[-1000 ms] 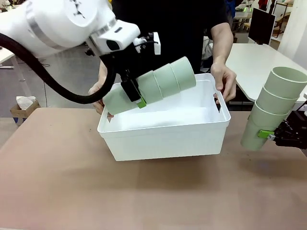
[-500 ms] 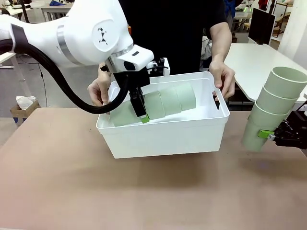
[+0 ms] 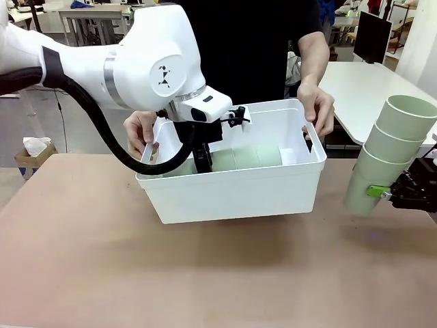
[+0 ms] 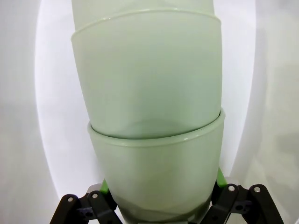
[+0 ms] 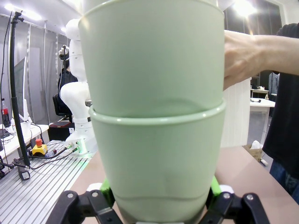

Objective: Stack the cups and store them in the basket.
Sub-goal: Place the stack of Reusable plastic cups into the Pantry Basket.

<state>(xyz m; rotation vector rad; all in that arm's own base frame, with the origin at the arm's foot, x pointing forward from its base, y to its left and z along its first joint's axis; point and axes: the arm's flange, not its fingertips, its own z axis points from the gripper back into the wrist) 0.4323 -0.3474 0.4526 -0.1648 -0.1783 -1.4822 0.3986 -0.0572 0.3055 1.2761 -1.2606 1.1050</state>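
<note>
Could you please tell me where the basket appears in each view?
Front view: the basket at centre, held by the person.
Left wrist view: its white inside surrounds the cup stack in the left gripper.
Right wrist view: its white wall at right, under the person's hand.
Shared landmark: that hand on the basket's rim.

One basket (image 3: 232,195), two cup stacks (image 3: 386,157), apparently four cups each, two hands (image 3: 315,109)

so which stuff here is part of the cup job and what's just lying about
Job: basket, held by the person's hands; left cup stack, in the left jaws, inside it; right cup stack, in the right jaws.
Lying about: tissue box, monitor, side table.
</note>
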